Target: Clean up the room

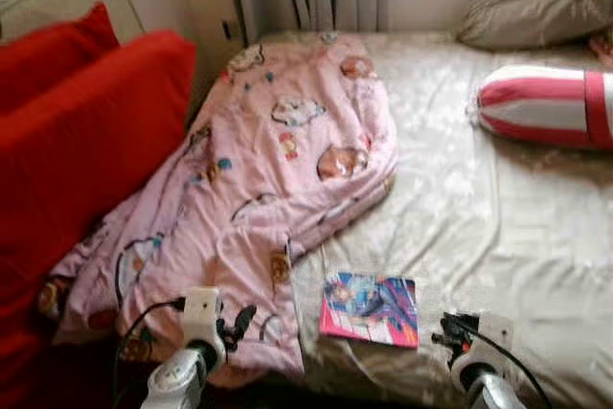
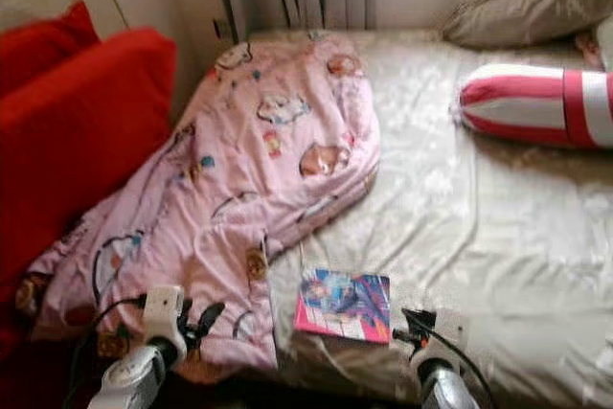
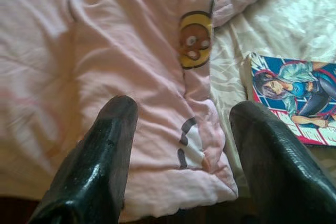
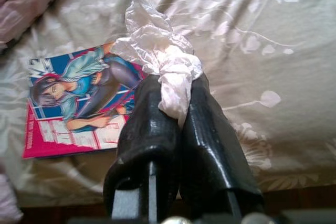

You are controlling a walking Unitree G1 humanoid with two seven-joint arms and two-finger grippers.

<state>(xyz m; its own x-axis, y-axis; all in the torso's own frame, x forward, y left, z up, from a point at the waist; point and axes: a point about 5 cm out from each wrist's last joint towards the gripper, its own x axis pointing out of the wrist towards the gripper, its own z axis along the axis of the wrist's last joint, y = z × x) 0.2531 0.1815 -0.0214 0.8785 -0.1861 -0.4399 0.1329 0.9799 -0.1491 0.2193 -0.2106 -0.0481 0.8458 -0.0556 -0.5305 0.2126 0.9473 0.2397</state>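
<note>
The robot stands at the near edge of a bed (image 1: pixel 536 237) covered in a pale, patterned sheet. A pink cartoon-print quilt (image 1: pixel 278 170) lies crumpled along the left side of the bed, running from the far left corner down to the near edge, where part of it droops over. A bright comic book (image 1: pixel 371 308) lies flat near the near edge, just beside the quilt's lower hem. A red-and-white striped bolster (image 1: pixel 546 107) rests at the right edge, with a grey pillow (image 1: pixel 536 11) behind it in the far right corner. Red cushions (image 1: pixel 86 131) stand off the bed's left side.

The right gripper (image 4: pixel 178 95) hovers over the sheet near the near edge, just right of the comic book, its fingers pressed together on a crumpled wad of thin white plastic wrap (image 4: pixel 157 51) that sticks out beyond the tips. The left gripper (image 3: pixel 184 145) hangs over the quilt's near hem with its fingers (image 3: pixel 105 150) spread wide and nothing between them.

The step in hand looks like carrying off the wrap as rubbish. The wad is light and slippery, so the pinch should stay firm and the arm should move smoothly, lifting clear of the sheet before the robot turns, so that the loose tail does not snag or slide out
</note>
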